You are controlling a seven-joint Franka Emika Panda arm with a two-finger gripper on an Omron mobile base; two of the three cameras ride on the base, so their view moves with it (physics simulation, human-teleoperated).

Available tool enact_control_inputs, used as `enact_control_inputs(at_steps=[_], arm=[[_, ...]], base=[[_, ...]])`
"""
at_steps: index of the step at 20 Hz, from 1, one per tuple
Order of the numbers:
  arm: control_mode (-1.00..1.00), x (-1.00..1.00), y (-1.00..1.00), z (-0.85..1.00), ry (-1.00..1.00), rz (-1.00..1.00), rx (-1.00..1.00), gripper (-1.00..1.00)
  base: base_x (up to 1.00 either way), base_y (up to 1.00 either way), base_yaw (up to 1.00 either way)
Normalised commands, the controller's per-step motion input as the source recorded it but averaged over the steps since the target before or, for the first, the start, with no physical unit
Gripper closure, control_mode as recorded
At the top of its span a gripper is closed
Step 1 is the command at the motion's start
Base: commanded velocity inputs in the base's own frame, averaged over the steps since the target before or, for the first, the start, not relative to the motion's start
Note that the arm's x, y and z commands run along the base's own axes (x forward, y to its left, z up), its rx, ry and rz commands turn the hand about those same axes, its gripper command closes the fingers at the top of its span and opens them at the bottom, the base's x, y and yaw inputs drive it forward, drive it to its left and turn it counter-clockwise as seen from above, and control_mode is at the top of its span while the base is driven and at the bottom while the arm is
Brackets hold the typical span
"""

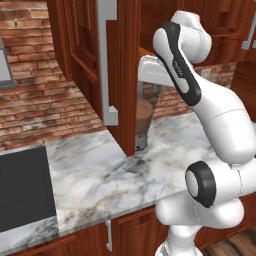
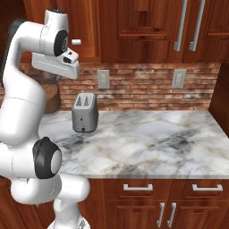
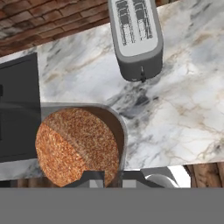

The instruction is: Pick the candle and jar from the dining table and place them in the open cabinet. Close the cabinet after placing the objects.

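Tool (image 3: pixel 113 178) clamped on jar (image 3: pixel 76 146) rim above counter (image 3: pixel 175 113), w/ toaster (image 3: pixel 135 37) nearby.

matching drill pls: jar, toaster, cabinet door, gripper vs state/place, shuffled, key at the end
Things:
1. jar
2. toaster
3. cabinet door
4. gripper

States/places:
A. stands on the marble worktop by the brick wall
B. swung open, long silver bar handle
C. shut on the glass rim
D. held up, brown granules inside

Pairs: 1-D, 2-A, 3-B, 4-C

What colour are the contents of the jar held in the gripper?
Reddish-brown and granular, clearest in the hand view: jar, gripper.
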Motion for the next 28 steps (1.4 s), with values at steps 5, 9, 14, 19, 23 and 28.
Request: enact_control_inputs(at_steps=[5, 9, 14, 19, 23, 28], arm=[[-1.0, 0.28, 0.22, 0.08, -0.04, -0.1, 0.01, 1.0], [-1.0, 0.33, 0.19, 0.07, -0.07, -0.13, 0.04, 1.0], [-1.0, 0.14, 0.02, 0.0, -0.09, -0.2, 0.07, 1.0], [-1.0, 0.0, 0.0, 0.02, -0.1, -0.19, 0.11, 1.0], [-1.0, -0.09, 0.0, 0.23, -0.14, -0.13, 0.13, 1.0], [-1.0, -0.21, 0.0, 0.32, -0.08, -0.09, 0.1, 1.0]], base=[[0.0, 0.0, 0.0], [0.0, 0.0, 0.0], [0.0, 0.0, 0.0], [0.0, 0.0, 0.0], [0.0, 0.0, 0.0], [0.0, 0.0, 0.0]])
